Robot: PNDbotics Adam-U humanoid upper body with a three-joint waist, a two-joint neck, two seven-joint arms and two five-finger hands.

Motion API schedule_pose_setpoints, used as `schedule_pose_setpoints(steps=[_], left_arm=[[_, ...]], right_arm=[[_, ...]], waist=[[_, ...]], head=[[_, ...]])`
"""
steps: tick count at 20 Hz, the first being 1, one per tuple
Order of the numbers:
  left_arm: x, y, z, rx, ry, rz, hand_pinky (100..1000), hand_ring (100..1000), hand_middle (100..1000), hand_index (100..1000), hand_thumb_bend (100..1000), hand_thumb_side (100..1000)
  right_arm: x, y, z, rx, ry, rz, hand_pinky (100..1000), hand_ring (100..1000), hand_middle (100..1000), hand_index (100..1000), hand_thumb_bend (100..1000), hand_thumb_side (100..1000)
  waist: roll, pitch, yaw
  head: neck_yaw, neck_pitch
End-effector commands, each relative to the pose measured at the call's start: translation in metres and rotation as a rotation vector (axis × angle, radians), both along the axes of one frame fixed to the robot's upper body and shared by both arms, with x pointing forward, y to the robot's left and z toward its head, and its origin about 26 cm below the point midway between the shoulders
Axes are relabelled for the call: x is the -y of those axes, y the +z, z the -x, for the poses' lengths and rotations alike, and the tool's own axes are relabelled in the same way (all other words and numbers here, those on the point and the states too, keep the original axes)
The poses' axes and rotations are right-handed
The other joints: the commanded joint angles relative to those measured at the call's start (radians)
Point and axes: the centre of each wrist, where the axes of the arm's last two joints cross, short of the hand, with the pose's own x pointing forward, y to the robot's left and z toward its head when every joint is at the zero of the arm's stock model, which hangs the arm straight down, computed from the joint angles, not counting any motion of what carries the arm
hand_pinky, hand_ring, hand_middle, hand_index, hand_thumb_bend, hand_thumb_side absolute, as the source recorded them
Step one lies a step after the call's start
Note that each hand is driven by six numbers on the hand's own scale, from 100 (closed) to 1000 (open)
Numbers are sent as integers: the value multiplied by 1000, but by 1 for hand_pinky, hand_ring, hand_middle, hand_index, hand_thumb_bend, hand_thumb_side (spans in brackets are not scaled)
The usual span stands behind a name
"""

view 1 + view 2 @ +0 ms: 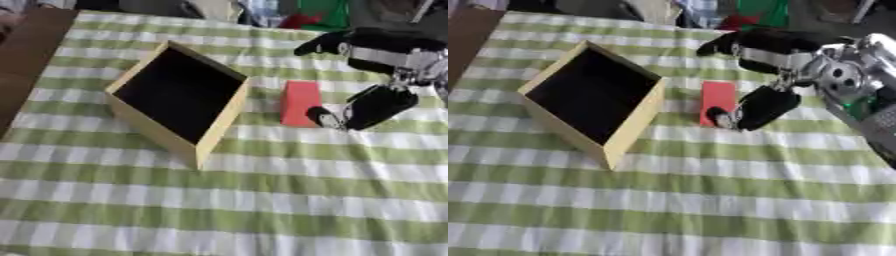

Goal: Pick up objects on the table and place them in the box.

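Red block (300, 103) lies just left of the right hand (378, 106), thumb hovering above it, fingers spread, nothing held; box (213, 131) sits left of the block.

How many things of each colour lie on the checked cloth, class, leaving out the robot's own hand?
Red: 1, the red block, beside the right hand.
Tan with a dark inside: 1, the box.
Total: 2.
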Motion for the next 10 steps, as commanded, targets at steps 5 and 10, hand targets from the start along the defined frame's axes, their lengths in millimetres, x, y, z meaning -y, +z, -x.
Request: schedule_pose_setpoints(steps=[5,10], left_arm=[[0,9,1,31,-10,-17,1000,507,472,651,241,101],[1,9,1,32,-12,-16,1000,507,472,651,240,102]], right_arm=[[-6,4,1,-150,-141,0,1000,1000,961,1000,258,110],[-6,-1,-10,-166,-180,-17,1000,1000,960,1000,246,103]], waist=[[6,-14,5],[7,-13,4]], head=[[-6,-10],[-6,-15]])
